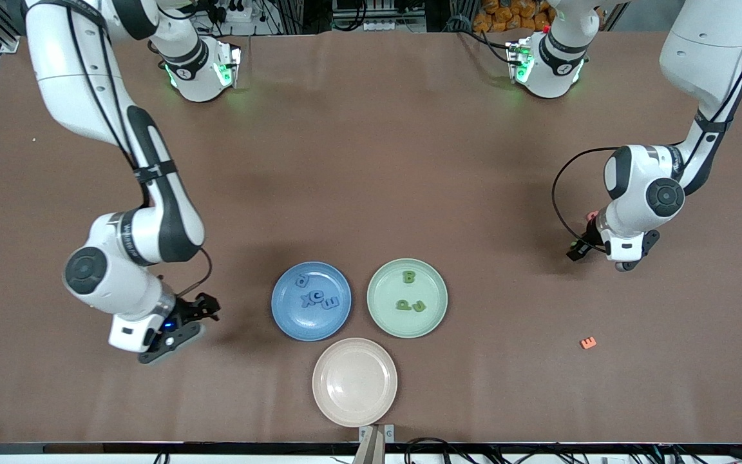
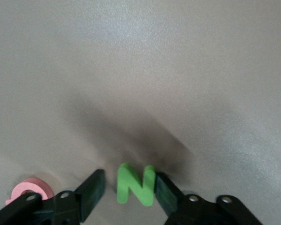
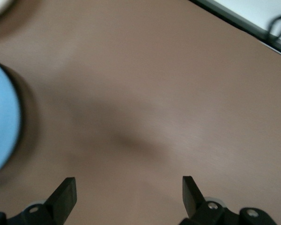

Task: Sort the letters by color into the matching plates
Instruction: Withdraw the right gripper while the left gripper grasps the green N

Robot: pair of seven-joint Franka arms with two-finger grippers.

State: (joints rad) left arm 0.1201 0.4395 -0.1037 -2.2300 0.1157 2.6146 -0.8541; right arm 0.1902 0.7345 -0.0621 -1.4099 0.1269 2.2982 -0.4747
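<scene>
The blue plate [image 1: 284,316] holds several blue letters [image 1: 312,299]. Beside it, the pale green plate [image 1: 432,283] holds three green letters [image 1: 408,277]. Low over the table toward the left arm's end, my left gripper [image 1: 580,248] straddles a green N [image 2: 136,185]. One finger [image 2: 164,190] touches the N and a small gap is left at the other, so the left gripper [image 2: 129,178] is open around it. My right gripper [image 1: 207,308] hangs open and holds nothing over bare table beside the blue plate [image 3: 2,126].
A beige plate [image 1: 354,381] lies nearer the front camera than the two coloured plates. A pink letter [image 2: 33,190] lies right beside the left gripper's finger. An orange letter [image 1: 588,343] sits nearer the front camera than the left gripper.
</scene>
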